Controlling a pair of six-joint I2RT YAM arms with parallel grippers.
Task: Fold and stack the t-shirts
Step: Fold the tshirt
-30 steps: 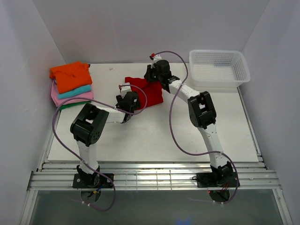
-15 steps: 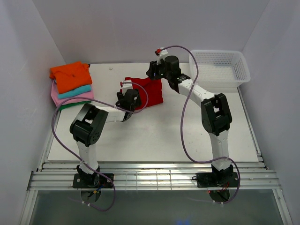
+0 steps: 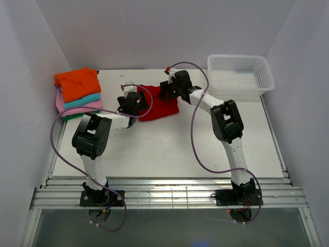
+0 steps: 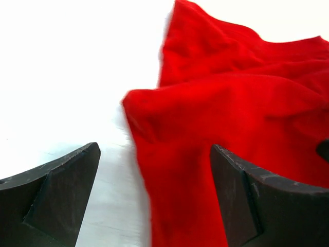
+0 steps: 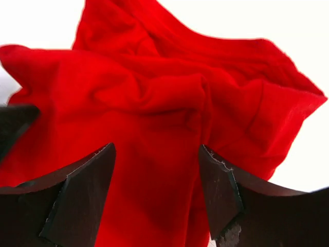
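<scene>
A bright red t-shirt (image 3: 160,107) lies crumpled on the white table (image 3: 169,149), towards the back and near the middle. My left gripper (image 3: 138,105) is at its left edge, jaws open. In the left wrist view the red t-shirt (image 4: 241,103) spreads between and beyond the open left gripper (image 4: 154,149), unpinched. My right gripper (image 3: 166,93) is over the shirt's back right part. In the right wrist view the right gripper (image 5: 157,149) stands open above the bunched red t-shirt (image 5: 154,87). Folded orange (image 3: 77,82), teal (image 3: 85,99), pink (image 3: 77,108) and dark green (image 3: 72,117) t-shirts are stacked at the far left.
A white mesh basket (image 3: 263,82) stands at the back right corner of the table. White walls close in the table on three sides. Purple cables loop from both arms over the table.
My right gripper has opened and let go of the red t-shirt, then dropped back over it. My left gripper has shifted left to the shirt's left edge and opened wider.
</scene>
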